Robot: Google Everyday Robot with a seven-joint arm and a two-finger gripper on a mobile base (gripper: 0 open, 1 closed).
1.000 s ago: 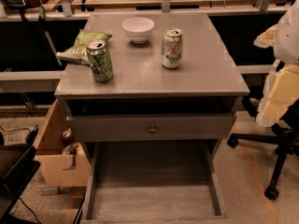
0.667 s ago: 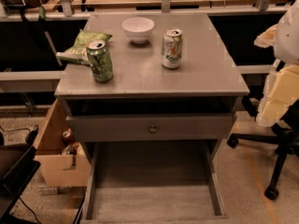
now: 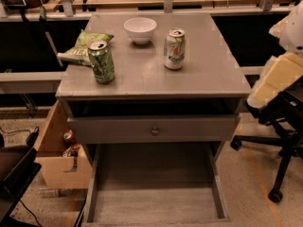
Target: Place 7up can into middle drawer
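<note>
The 7up can, silver-white with green lettering, stands upright on the grey tabletop, right of centre. The middle drawer is pulled out below, and its pale plank floor has nothing on it. My gripper is at the right edge of the view, at the end of the white and cream arm. It is off the table's right side, higher than the tabletop and well apart from the can. It holds nothing that I can see.
A dark green can stands at the tabletop's left, with a green chip bag behind it. A white bowl sits at the back. A drawer front with a round knob is above the open drawer. A cardboard box is on the left and an office chair base on the right.
</note>
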